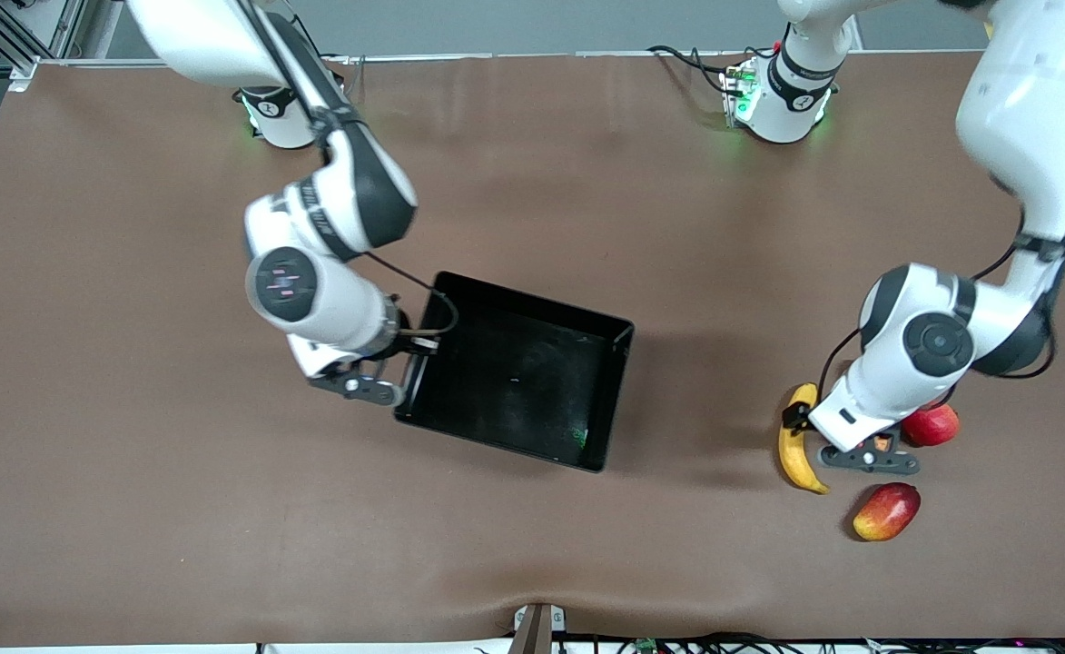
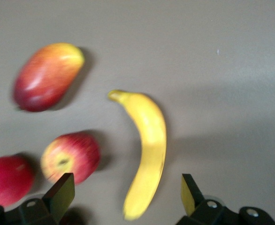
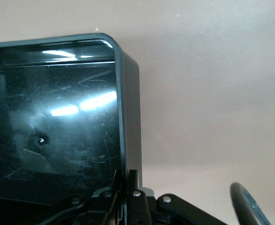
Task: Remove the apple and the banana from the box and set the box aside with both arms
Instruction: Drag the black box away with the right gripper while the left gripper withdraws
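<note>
Your right arm comes in from its base and bends down to the black box [image 1: 518,377], which sits mid-tabletop, and the right tool [image 3: 126,187] is pinched shut on the box wall at the side toward the right arm's end. In the right wrist view you can see both fingers squeezing that thin rim.

Your left arm folds down at its own end of the tabletop, left tool [image 2: 123,194] hanging with fingers spread wide right over the banana [image 1: 797,445], gripping nothing. The apple [image 2: 71,157] lies just beside the banana, under the wrist. A plain red fruit [image 1: 931,424] is at about 3 o'clock from the banana, the mango [image 1: 886,511] at roughly 4 o'clock.

No readable labels anywhere.
</note>
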Robot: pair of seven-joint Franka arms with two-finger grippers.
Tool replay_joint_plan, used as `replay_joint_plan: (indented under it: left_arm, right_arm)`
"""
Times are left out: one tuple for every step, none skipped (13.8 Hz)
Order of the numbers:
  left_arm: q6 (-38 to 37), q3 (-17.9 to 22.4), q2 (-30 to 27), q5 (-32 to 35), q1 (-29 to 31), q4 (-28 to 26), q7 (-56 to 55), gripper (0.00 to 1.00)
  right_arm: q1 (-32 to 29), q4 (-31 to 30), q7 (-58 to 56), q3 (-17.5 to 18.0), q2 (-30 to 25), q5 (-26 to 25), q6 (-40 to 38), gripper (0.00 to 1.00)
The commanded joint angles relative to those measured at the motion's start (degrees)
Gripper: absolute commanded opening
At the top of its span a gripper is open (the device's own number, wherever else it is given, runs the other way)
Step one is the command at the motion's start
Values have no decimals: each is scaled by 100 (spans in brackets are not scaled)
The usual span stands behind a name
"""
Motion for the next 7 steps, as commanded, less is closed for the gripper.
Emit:
replay_joint_plan:
  left_arm:
    - [-1105,-167,-771,-300,38,132,73,100]
    - [-1483,-185,-938,-581,47,290,108,100]
    - [-1853,-193,-1114,-888,47,457,257,100]
    - [-2204,-185,-1272,-1074,47,624,380,100]
    - [-2625,-159,-1500,-1146,99,773,399,100]
    - [-2899,-167,-1702,-1181,248,923,390,100]
    - [-3033,-158,-1887,-1181,336,994,390,100]
  right_arm:
    - [-514,-133,-368,78,-397,142,-508,0]
    - [-725,-168,-587,69,-503,125,-710,0]
    - [-1031,-212,-937,60,-591,107,-921,0]
    - [-1348,-265,-1297,60,-644,81,-1114,0]
    - [-1638,-291,-1614,52,-705,55,-1282,0]
    - [-1893,-361,-1870,52,-723,2,-1388,0]
    - [-2166,-440,-2203,52,-732,-138,-1397,0]
